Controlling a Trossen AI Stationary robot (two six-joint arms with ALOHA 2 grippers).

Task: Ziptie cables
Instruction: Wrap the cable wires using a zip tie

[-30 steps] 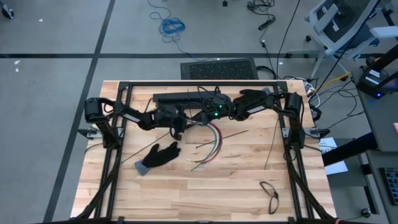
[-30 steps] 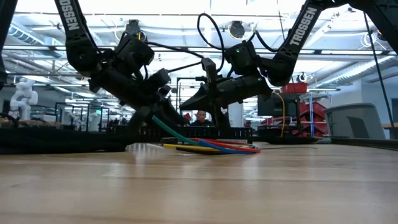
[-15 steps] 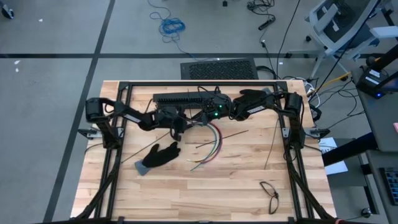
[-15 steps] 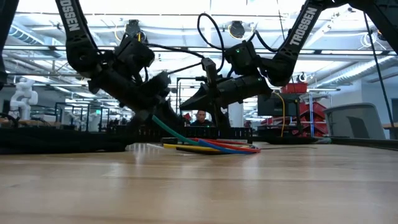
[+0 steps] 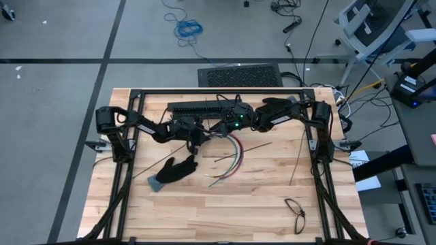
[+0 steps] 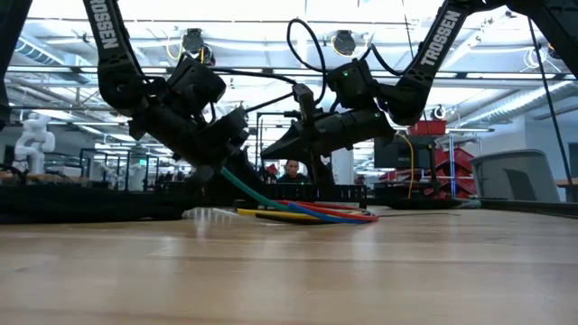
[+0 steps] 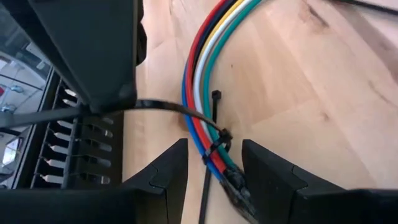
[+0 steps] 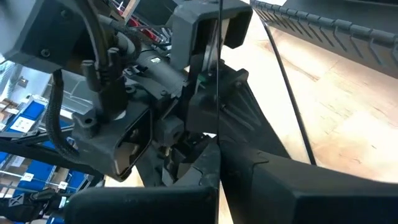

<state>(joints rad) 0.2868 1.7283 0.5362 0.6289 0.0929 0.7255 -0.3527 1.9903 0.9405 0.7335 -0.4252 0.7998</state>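
Your cables point(image 7: 208, 81) lie as one coloured bundle, red, blue, white, yellow and green with a black one among them, curving across the desk point(image 5: 238, 211) just in front of the long black slotted bar point(image 5: 204, 107). In the left wrist view a thin black zip tie point(image 7: 214, 144) is looped round the bundle, and its free strap runs away from the cables toward the bar side.

The left gripper point(image 5: 194, 138) sits right at the bar end of the bundle. Its jaws stand partly apart, with the tied stretch of cables lying between them; you cannot tell from these views whether they press on the wires. In the low view that end of the bundle rises off the desk toward the gripper, while the rest lies flat.

The right gripper point(image 5: 225, 128) hangs just beside the left one, between the bar and the cables. Its jaws are together, and a thin black strap runs straight up from between them in the right wrist view; whether they actually pinch it is not clear.

Farther from the bar than the cables, a black glove point(image 5: 174, 170) lies on the desk. A few loose black zip ties point(image 5: 255, 146) lie near the bundle. Well away, near the desk's front corner on the right arm's side, lies a pair of dark-framed glasses.
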